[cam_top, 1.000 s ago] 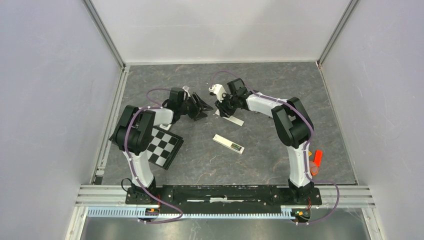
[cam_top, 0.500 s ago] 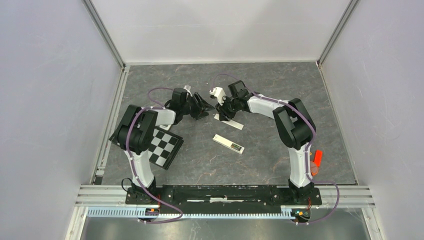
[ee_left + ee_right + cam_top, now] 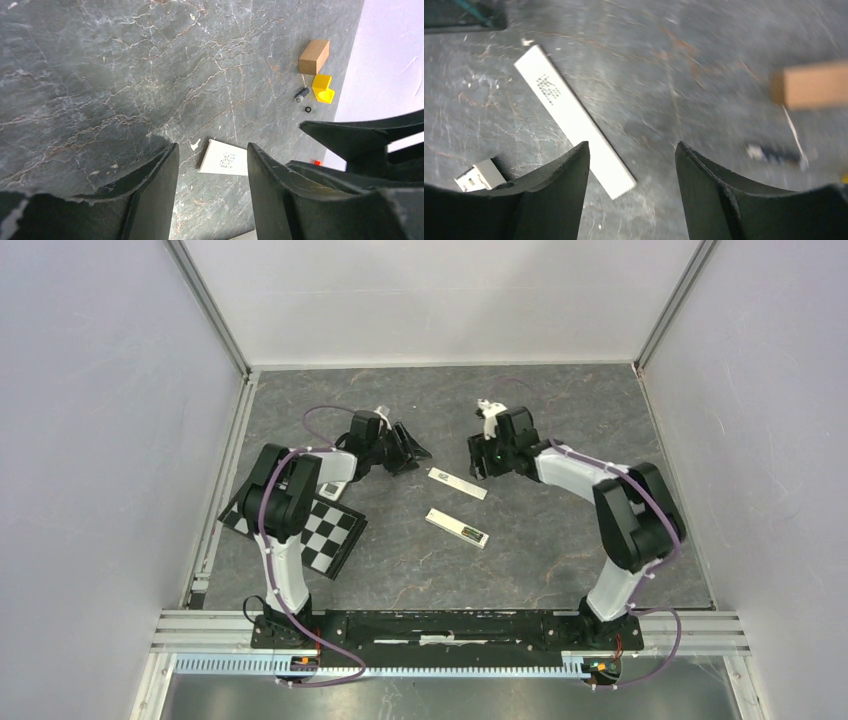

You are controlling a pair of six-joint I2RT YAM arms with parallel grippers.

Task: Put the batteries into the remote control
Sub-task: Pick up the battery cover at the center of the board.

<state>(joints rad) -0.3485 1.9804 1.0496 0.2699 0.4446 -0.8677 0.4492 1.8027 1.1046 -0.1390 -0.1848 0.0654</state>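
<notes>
Looking down on a grey table, the remote lies near the centre of the overhead frame, touched by nothing. A white bar lies just above it, between the two arms. The left gripper and right gripper hover with fingers spread, grasping nothing. One battery lies at the upper right of the left wrist view, beside a yellow piece.

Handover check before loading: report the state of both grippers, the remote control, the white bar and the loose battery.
left gripper, open, empty
right gripper, open, empty
remote control, flat on the table, not held
white bar, flat on the table, not held
battery, loose on the table beside the yellow piece, not loaded
</notes>
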